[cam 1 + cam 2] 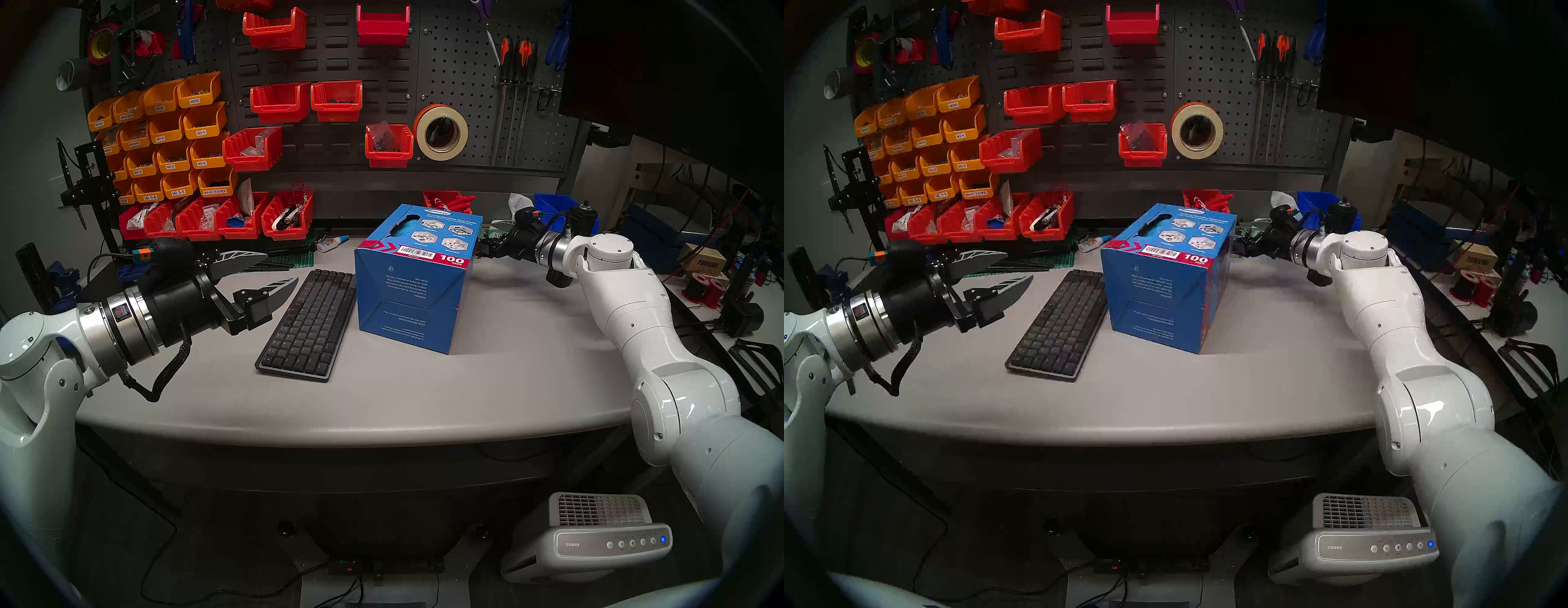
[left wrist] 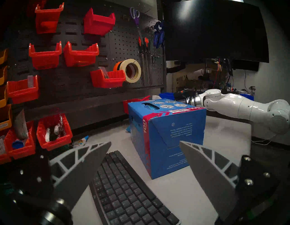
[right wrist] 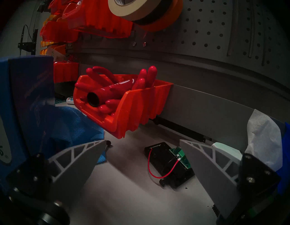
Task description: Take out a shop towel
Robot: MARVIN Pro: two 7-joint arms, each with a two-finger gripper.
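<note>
Two pincers, both spread wide, neither holding anything. Left pincer level above the tabletop, just left of the dark keyboard and aimed toward the blue cardboard box. Right pincer low behind the box's far right corner, pointing along the back of the tabletop.

Shop towel seen in the right wrist view as a bright-blue textured fold spilling from the box's far side down onto the tabletop, just left of the gap between the fingers. More of the same blue in the cut-out near the box's top edge in the head view.

Step in hand, by the look of it: bringing the left pincer toward the box.

Advice for taking the towel well:
- Swing the right pincer leftward until the fold sits squarely between both fingers, not merely beside the left one.
- Stay clear of the red bin just beyond the towel, and of the small circuit board with its red wire below the gap.
- Ignore the white tissue at the far right.
- Bite a bunched part of the cloth, not one thin edge; limp microfiber likely to slip otherwise.
- Pull away from the box slowly and steadily.
- Consider pressing the left pincer against the box's near face; light cardboard likely to slide or tip under the drag.
</note>
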